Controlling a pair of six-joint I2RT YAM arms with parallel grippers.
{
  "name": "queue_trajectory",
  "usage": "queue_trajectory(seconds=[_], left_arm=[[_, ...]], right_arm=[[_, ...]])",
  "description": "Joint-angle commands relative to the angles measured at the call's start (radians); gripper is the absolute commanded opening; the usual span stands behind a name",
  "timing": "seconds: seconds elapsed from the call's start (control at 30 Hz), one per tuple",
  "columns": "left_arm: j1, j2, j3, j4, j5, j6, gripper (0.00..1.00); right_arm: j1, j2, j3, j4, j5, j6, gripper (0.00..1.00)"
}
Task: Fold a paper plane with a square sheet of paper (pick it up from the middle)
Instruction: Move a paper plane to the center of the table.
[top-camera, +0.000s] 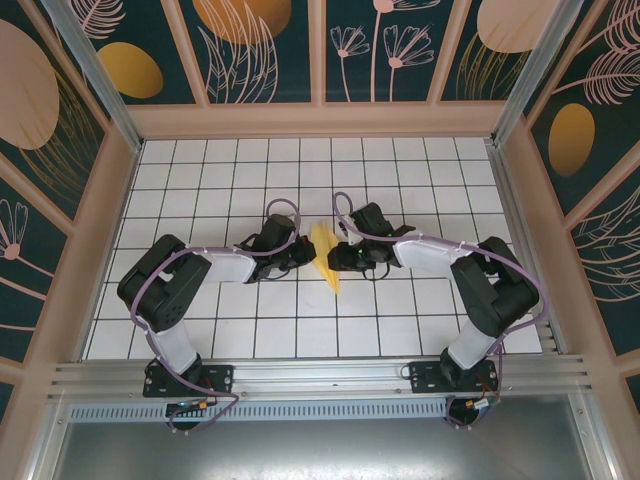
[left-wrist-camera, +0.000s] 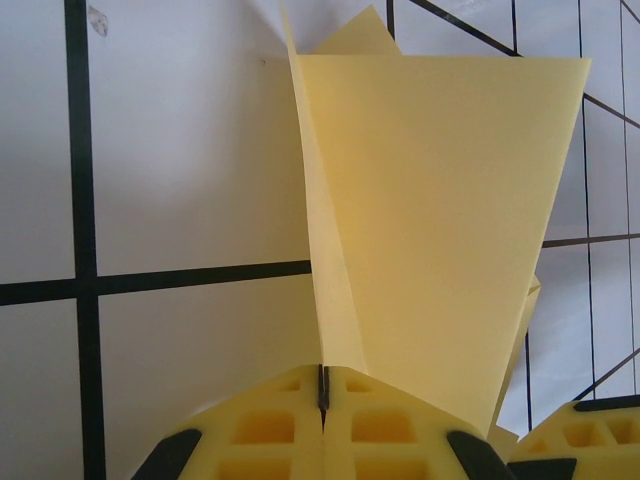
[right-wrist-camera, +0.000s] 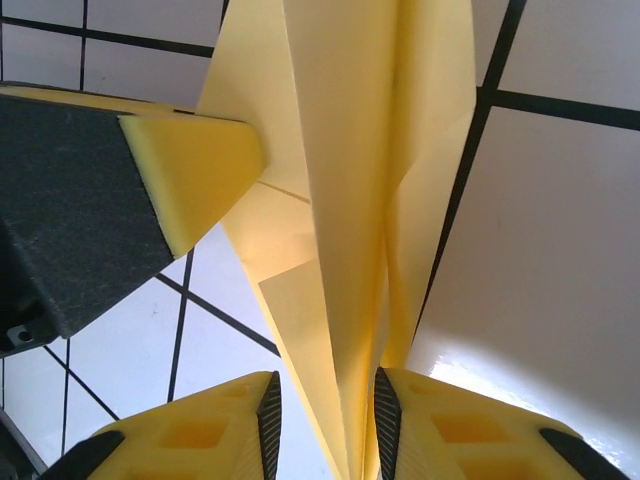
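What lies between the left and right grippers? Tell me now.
The folded pale-yellow sheet of paper lies between left gripper and right gripper, as the top view shows; the left gripper is shut on it.

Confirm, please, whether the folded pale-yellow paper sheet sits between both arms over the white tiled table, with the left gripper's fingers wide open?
Not open: the left wrist view shows the left gripper shut, pinching the lower edge of the folded pale-yellow paper sheet. The rest holds.

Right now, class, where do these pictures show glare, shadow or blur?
Right wrist: glare whitens the tile beside the paper plane. Left wrist: one narrow flap of the plane is shaded darker. Top external: even light, no harsh shadows on the table.
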Motion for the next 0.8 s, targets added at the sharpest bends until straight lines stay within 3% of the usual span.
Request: queue_trajectory(seconds=[0.0, 0.57, 0.77], left_arm=[[0.009, 0.010, -0.004, 0.001, 0.001, 0.003, 0.00], [0.010, 0.013, -0.008, 0.006, 0.017, 0.001, 0.00], [0.010, 0.012, -0.008, 0.014, 0.034, 0.005, 0.00]], right_arm=[[0.010, -0.012, -0.009, 0.014, -0.031, -0.008, 0.33], [0.049, 0.075, 0.054, -0.007, 0.024, -0.030, 0.42], [0.069, 0.101, 0.087, -0.045, 0.113, -0.032, 0.45]])
